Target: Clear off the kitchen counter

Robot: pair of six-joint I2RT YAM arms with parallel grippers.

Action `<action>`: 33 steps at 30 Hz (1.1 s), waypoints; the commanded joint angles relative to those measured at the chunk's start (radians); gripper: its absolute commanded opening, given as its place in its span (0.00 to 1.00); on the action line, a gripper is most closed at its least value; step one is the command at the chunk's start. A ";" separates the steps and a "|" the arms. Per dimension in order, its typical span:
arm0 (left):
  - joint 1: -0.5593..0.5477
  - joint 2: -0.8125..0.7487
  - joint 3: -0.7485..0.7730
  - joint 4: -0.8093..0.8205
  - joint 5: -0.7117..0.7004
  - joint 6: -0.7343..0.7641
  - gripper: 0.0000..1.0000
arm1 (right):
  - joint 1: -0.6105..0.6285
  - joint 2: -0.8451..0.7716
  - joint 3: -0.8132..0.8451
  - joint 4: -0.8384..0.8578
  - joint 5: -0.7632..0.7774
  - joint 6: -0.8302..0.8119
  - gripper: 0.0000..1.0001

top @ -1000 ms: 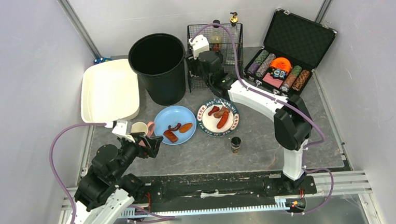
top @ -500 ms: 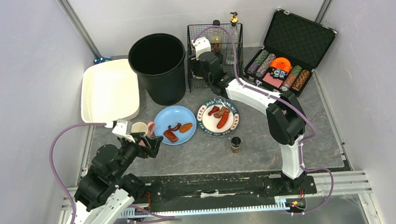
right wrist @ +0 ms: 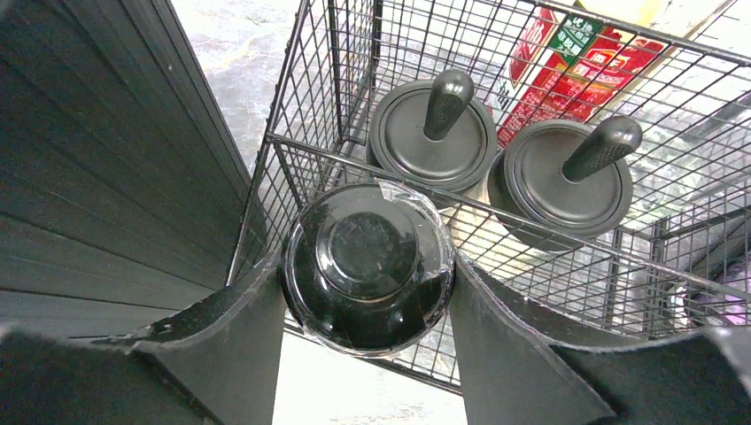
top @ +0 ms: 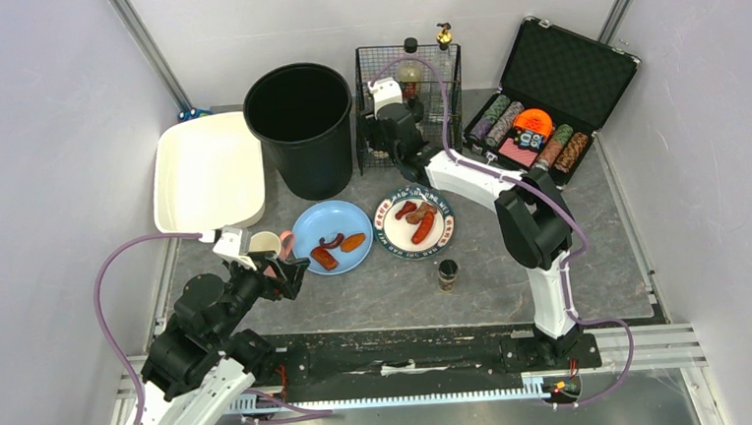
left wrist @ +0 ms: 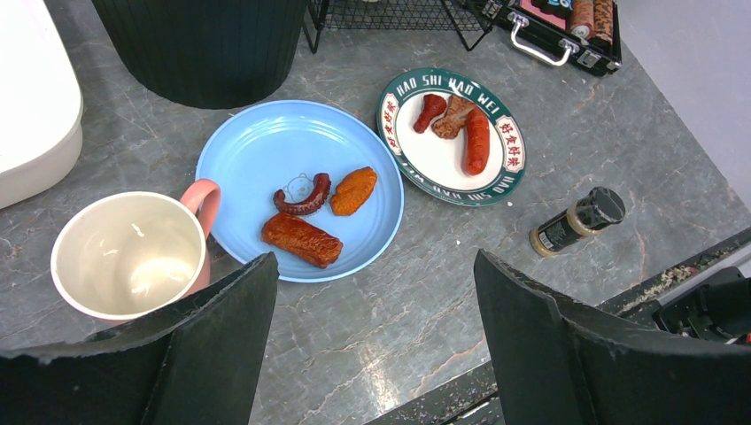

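Note:
The kitchen counter (top: 500, 286) is a dark grey mottled top. My right gripper (top: 384, 133) is at the front left corner of the wire basket (top: 435, 73). In the right wrist view it (right wrist: 367, 276) is shut on a black-capped bottle (right wrist: 367, 257), held upright above the basket's rim (right wrist: 305, 149). My left gripper (top: 292, 274) is open and empty above the counter (left wrist: 372, 336), beside a pink-handled mug (left wrist: 128, 255). A blue plate (left wrist: 257, 146) and a white green-rimmed plate (left wrist: 511, 142) hold food. A small spice jar (left wrist: 576, 220) stands on the counter.
A black bin (top: 300, 128) stands left of the basket, its wall (right wrist: 97, 168) close to my right gripper. Two black-lidded dispensers (right wrist: 434, 133) stand in the basket. A white tray (top: 207, 174) is at the back left. An open case (top: 544, 114) of chips is at the back right.
My right arm has moved down toward the basket's corner with the bottle. The left arm has not moved.

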 commanded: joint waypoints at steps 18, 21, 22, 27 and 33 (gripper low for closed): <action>-0.007 0.017 -0.009 0.035 -0.001 0.033 0.87 | -0.018 0.058 -0.034 0.140 -0.008 0.080 0.17; -0.007 0.017 -0.009 0.035 -0.001 0.031 0.87 | -0.019 0.068 -0.029 0.132 -0.012 0.082 0.34; -0.007 0.017 -0.008 0.035 -0.001 0.031 0.87 | -0.018 0.067 -0.029 0.132 -0.016 0.083 0.41; -0.007 0.017 -0.009 0.034 0.001 0.031 0.87 | -0.020 0.049 -0.030 0.131 -0.038 0.083 0.68; -0.006 0.018 -0.009 0.034 -0.002 0.031 0.87 | -0.019 -0.016 -0.055 0.132 -0.054 0.083 0.81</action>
